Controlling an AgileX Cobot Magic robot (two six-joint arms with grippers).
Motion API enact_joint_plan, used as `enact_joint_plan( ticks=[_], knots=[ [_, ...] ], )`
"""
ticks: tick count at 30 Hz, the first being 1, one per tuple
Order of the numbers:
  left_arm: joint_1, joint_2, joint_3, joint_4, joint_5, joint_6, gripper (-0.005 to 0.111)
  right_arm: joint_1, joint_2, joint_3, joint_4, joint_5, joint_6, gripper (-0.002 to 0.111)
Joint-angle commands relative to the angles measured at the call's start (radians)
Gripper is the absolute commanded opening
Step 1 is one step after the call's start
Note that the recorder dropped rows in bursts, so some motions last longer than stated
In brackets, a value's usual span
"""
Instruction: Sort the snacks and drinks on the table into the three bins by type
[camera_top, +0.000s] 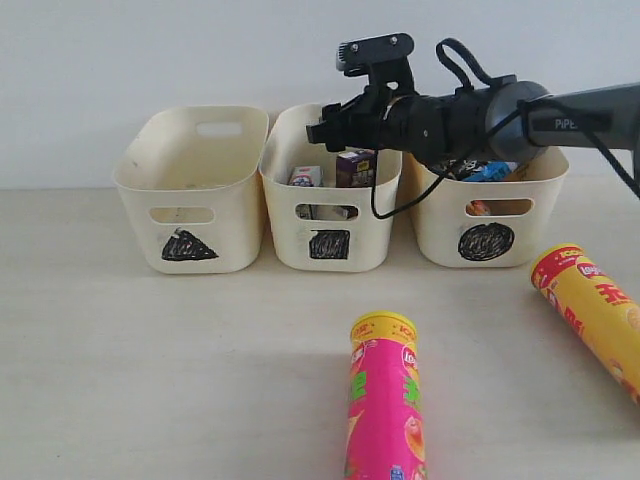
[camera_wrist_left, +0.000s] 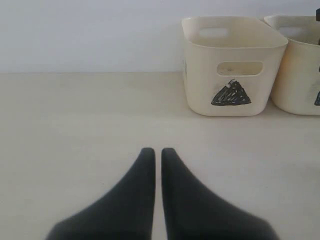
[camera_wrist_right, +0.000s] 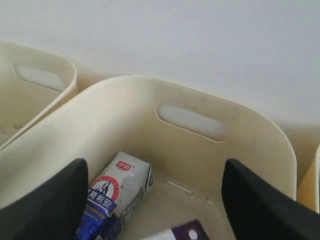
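My right gripper (camera_top: 325, 128) (camera_wrist_right: 155, 172) hangs open over the square-marked middle bin (camera_top: 330, 245) (camera_wrist_right: 250, 125), nothing between its fingers. Inside that bin lie the blue-and-white carton (camera_top: 305, 177) (camera_wrist_right: 116, 192) and the dark purple carton (camera_top: 354, 168) (camera_wrist_right: 187, 231). The circle-marked right bin (camera_top: 487, 238) holds the crinkly bags (camera_top: 488, 171), partly hidden by the arm. The triangle-marked left bin (camera_top: 190, 245) (camera_wrist_left: 231, 75) looks empty. The pink chip tube (camera_top: 386, 410) and the yellow-orange tube (camera_top: 592, 308) lie on the table. My left gripper (camera_wrist_left: 156, 152) is shut, well above bare table, apart from the triangle bin.
The three bins stand side by side against a white wall at the table's back. Bare tabletop (camera_top: 150, 380) stretches across the front left. The right arm (camera_top: 520, 118) reaches in from the right above the circle bin.
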Motion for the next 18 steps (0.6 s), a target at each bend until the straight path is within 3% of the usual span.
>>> enact_joint_plan(
  ticks=[1, 4, 8, 9, 14, 18],
  knots=[
    [0.003, -0.004, -0.003, -0.001, -0.006, -0.006, 0.004, -0.001, -0.040, -0.005, -0.010, 0.083, -0.037, 0.069],
    [0.003, -0.004, -0.003, -0.001, -0.006, -0.006, 0.004, -0.001, -0.111, -0.005, -0.010, 0.272, -0.099, 0.061],
    [0.003, -0.004, -0.003, -0.001, -0.006, -0.006, 0.004, -0.001, -0.219, -0.005, -0.049, 0.558, -0.174, 0.020],
    [0.003, -0.004, -0.003, -0.001, -0.006, -0.006, 0.004, -0.001, -0.259, -0.005, -0.085, 0.658, -0.174, -0.001],
    [0.003, -0.004, -0.003, 0.050, -0.008, 0.073, 0.004, -0.010, -0.343, -0.005, -0.164, 0.907, -0.156, 0.000],
    [0.003, -0.004, -0.003, 0.061, -0.021, 0.077, 0.004, -0.085, -0.371, -0.001, -0.165, 1.083, -0.138, 0.000]
  ],
)
